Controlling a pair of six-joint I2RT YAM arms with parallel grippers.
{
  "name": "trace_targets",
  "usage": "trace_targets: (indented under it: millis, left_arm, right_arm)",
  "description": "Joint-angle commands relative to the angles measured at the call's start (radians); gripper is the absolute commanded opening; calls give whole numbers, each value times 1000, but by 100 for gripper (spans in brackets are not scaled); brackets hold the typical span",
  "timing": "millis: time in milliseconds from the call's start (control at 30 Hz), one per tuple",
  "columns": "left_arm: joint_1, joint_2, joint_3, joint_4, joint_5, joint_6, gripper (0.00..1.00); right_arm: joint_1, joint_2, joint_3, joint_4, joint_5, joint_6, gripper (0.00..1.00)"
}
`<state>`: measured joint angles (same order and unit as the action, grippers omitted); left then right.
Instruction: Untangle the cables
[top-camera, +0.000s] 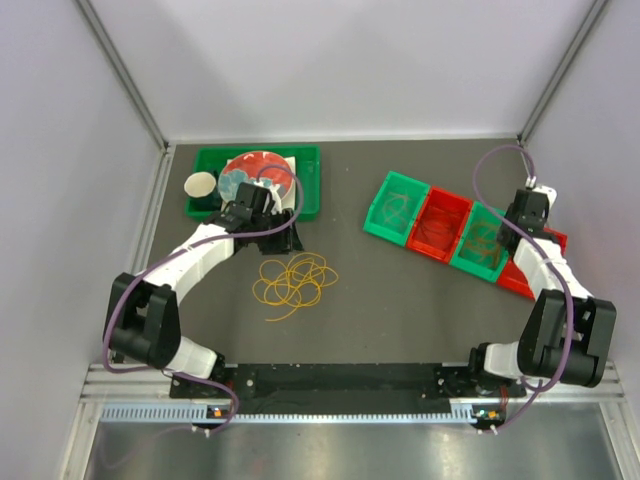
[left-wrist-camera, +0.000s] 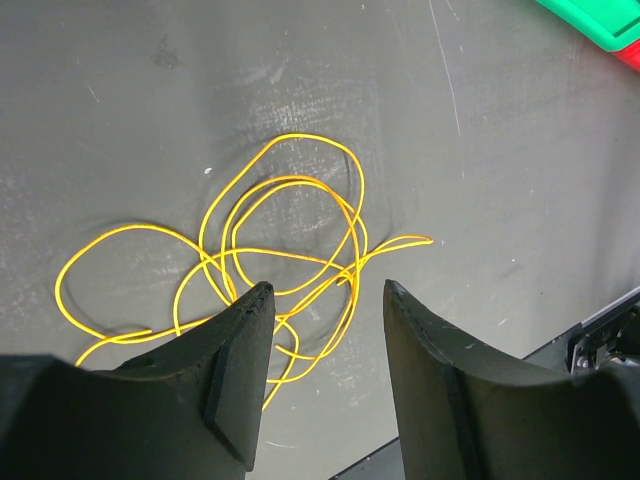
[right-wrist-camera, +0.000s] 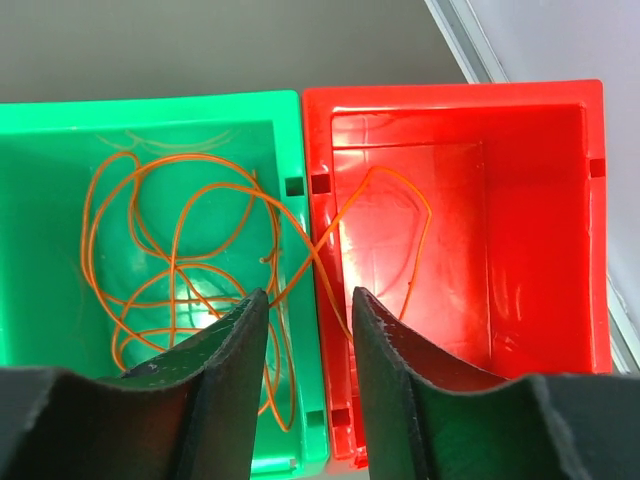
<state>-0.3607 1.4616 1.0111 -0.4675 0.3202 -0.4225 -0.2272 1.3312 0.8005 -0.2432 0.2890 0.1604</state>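
L gripper (left-wrist-camera: 325, 300) hangs over the table (left-wrist-camera: 150, 100) w/ jaws roughly half apart and nothing btwn them. Yellow cables (left-wrist-camera: 290, 215) lie loose on the dark surface right under and just beyond the tips: several overlapping loops, one free end pointing right. In top view that pile sits centre-left, in front of the green tray (top-camera: 310, 170). R gripper (right-wrist-camera: 305, 305) is above the row of bins on the right side, jaws part open w/ a clear gap, clamping nothing. Orange cable (right-wrist-camera: 175, 250) lies coiled in the green bin (right-wrist-camera: 40, 150). One loop drapes over the shared walls into the red bin (right-wrist-camera: 540, 200), w/ a strand passing below the gap.
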Motion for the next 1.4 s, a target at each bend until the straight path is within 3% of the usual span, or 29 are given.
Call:
trace_targets:
  millis: [0, 233, 500, 867, 1167, 1367]
  left_arm:
    - [3, -35, 38, 1, -3, -9, 52]
    - [3, -29, 27, 15, 11, -12, 52]
    - [5, -30, 14, 29, 23, -18, 52]
    - [3, -37, 6, 38, 25, -21, 52]
    - [3, -43, 6, 38, 26, -25, 52]
    - [3, -47, 6, 36, 26, -25, 52]
  right_arm:
    - [0, -13, 52, 53, -1, 10, 39]
    - [0, -6, 78, 50, 15, 1, 44]
    - [0, 19, 80, 67, 21, 1, 35]
    - [0, 23, 68, 62, 38, 1, 41]
    - [0, 40, 66, 71, 15, 5, 32]
    - [0, 46, 57, 73, 18, 8, 33]
